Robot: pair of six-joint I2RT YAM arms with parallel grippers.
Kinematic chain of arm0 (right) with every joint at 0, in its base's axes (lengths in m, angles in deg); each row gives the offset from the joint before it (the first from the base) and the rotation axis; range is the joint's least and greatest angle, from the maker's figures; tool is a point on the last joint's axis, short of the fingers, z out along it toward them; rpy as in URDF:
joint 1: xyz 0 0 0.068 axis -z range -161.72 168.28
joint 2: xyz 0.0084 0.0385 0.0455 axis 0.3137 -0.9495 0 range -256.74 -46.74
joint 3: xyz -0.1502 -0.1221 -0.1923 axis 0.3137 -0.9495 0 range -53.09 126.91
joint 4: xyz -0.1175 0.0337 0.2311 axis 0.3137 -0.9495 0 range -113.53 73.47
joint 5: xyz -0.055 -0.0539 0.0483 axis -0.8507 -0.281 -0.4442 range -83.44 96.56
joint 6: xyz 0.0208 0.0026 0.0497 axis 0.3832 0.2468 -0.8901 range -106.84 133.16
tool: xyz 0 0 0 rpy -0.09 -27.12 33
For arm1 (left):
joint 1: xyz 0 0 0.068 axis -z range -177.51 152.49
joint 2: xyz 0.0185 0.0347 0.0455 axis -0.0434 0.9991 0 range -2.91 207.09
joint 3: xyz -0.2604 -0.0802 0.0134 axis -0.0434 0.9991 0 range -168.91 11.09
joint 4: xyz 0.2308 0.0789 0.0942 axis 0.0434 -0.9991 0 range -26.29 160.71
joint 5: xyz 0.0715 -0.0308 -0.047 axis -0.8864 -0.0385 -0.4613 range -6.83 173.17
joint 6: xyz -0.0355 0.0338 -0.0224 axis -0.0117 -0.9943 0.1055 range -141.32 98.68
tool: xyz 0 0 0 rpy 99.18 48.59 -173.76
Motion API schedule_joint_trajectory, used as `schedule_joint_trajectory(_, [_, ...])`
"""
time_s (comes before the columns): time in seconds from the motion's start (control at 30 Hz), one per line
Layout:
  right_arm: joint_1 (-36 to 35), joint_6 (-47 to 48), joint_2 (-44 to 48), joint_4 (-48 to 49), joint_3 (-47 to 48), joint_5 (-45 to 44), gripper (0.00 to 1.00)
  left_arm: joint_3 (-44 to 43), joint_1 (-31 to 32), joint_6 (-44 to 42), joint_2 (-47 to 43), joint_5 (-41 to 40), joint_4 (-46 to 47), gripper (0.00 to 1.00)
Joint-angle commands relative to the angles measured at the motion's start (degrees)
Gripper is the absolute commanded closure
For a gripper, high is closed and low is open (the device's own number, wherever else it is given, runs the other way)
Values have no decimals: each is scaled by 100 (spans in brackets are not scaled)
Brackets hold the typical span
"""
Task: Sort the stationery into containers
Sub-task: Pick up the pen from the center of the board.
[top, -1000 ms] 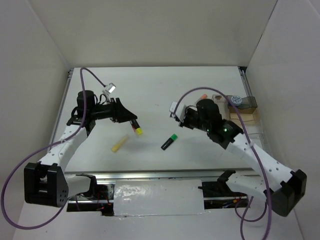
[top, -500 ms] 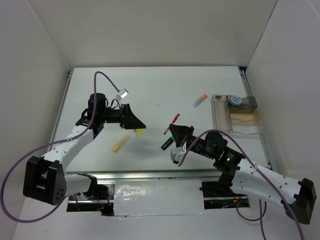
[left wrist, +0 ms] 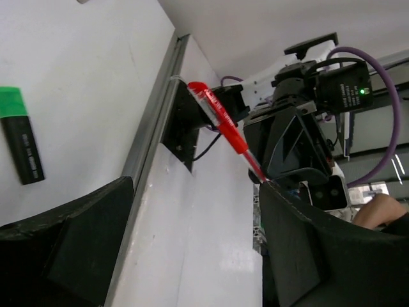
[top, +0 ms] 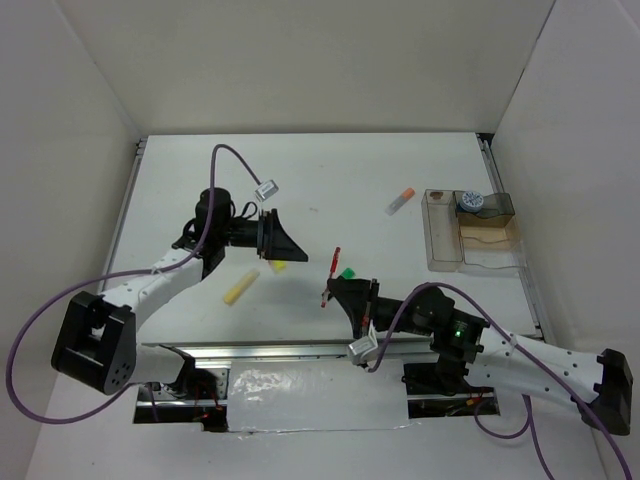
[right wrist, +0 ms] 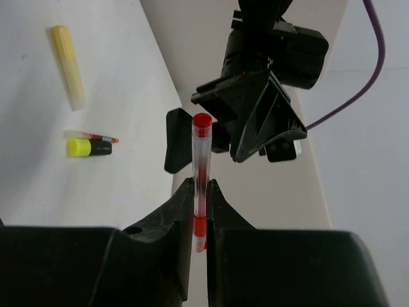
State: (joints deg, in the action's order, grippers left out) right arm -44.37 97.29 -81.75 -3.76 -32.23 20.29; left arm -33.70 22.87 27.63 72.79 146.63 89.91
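My right gripper [top: 335,289] is shut on a thin red pen [top: 330,274], held up off the table near the front middle. In the right wrist view the pen [right wrist: 202,167] stands pinched between the two fingers [right wrist: 172,217]. My left gripper [top: 291,251] faces it from the left, open and holding nothing; its wrist view shows the pen [left wrist: 225,125] ahead of its spread fingers [left wrist: 89,224]. A green-capped highlighter [top: 347,272] lies behind the pen. A yellow-capped highlighter [top: 277,265] and a pale yellow stick [top: 240,288] lie below the left gripper.
The smoky organiser with its tan box [top: 470,232] stands at the right edge, a blue-topped tub [top: 471,201] at its back. An orange-capped marker [top: 400,201] lies left of it. A second thin red-tipped pen [right wrist: 92,136] lies beside the yellow-capped highlighter [right wrist: 88,148].
The right arm swung from near the organiser down to the front middle, carrying the red pen. The left gripper moved right towards it and its jaws widened.
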Motion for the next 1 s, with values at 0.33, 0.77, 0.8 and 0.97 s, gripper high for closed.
schedule_joint_trajectory(0.33, [-203, 454, -77, -65, -38, 155, 100, -249, 809, 1099, 682, 324, 1384, 20])
schedule_joint_trajectory(0.77, [-247, 753, -191, -65, -249, 235, 100, -196, 959, 2364, 1043, 536, 2852, 46])
schedule_joint_trajectory(0.8, [-256, 771, -208, -30, -267, 235, 100, -205, 959, 2374, 1061, 536, 2844, 47])
schedule_joint_trajectory(0.97, [-265, 841, -393, 251, -302, 200, 100, -328, 968, 2119, 1175, 483, 2378, 48])
